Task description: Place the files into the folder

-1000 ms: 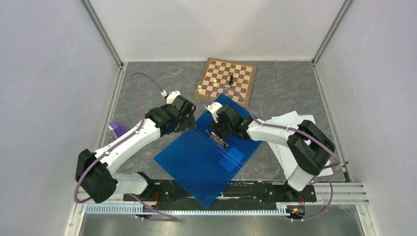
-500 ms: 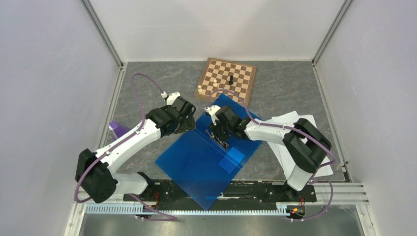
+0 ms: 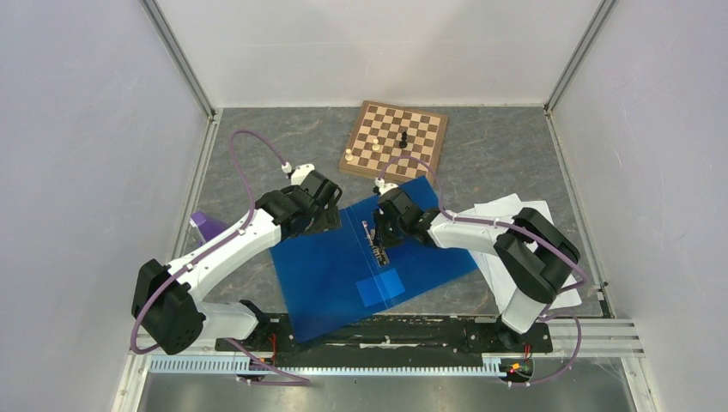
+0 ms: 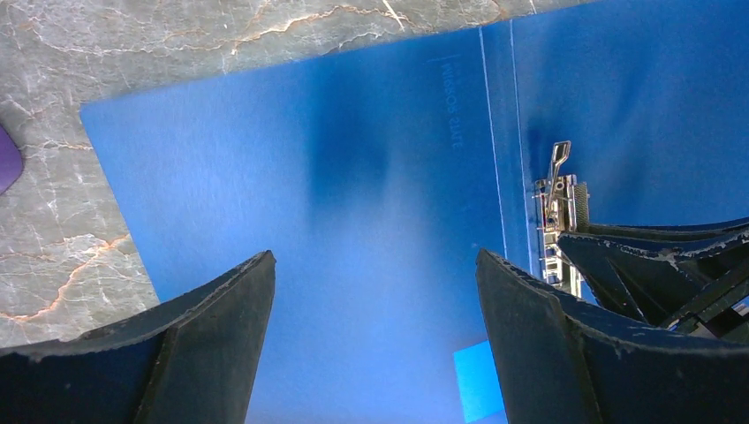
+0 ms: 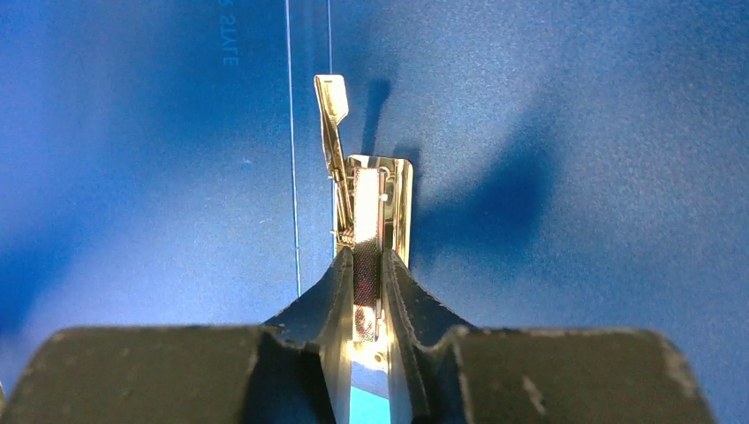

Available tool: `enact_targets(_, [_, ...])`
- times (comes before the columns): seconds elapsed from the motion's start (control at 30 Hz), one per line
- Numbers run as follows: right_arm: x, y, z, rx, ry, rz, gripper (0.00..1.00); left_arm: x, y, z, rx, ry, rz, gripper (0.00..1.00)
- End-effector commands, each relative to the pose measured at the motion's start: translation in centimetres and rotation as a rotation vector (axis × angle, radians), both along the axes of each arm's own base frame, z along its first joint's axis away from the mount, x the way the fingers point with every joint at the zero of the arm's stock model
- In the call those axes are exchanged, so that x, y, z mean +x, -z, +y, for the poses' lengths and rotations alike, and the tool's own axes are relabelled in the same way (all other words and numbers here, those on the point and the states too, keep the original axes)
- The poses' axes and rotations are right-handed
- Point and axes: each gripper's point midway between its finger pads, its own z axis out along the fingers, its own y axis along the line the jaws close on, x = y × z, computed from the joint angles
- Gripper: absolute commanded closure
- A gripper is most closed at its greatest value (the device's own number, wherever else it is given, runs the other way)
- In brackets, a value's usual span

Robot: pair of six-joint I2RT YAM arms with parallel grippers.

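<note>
The blue folder (image 3: 330, 279) lies open and flat on the table between the arms. Its metal clip (image 3: 375, 240) runs along the spine. My right gripper (image 3: 380, 233) is shut on the clip (image 5: 364, 190), its fingers pinching the clip's raised bar from both sides. My left gripper (image 3: 331, 221) is open and empty, low over the folder's left half (image 4: 353, 177), with the clip (image 4: 556, 185) to its right. The files (image 3: 505, 209), white sheets, lie on the table at the right, partly under the right arm.
A wooden chessboard (image 3: 397, 137) with a few pieces lies at the back, just beyond the folder's far corner. A small purple object (image 3: 204, 225) sits by the left wall under the left arm. The folder's near edge reaches the arm bases.
The folder has turned clockwise with my right gripper holding its clip. Its near corner has swung left. The left gripper has barely moved.
</note>
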Motion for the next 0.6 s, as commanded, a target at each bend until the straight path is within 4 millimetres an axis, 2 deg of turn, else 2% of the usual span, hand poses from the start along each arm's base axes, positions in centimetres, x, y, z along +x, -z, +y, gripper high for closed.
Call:
enact_targets(0.0, [0.9, -1.2, 0.5, 0.061, 0.177, -0.012, 0.93, 0.5, -1.0, -0.2, -0.033, -0.011, -0.047, 0.1])
enact_targets(0.27, [2.7, -2.2, -0.2, 0.092, 0.331, -0.067, 0.95, 0.6, -1.5, -0.4, -0.047, -0.006, -0.061, 0.1])
enact_targets(0.4, [3.3, -3.2, 1.0, 0.124, 0.355, -0.077, 0.96, 0.5, -1.6, -0.4, -0.051, -0.006, -0.063, 0.1])
enact_targets(0.57, [2.7, -3.6, 2.2, 0.16, 0.411, -0.081, 0.97, 0.5, -1.6, -0.4, -0.06, -0.012, -0.063, 0.1])
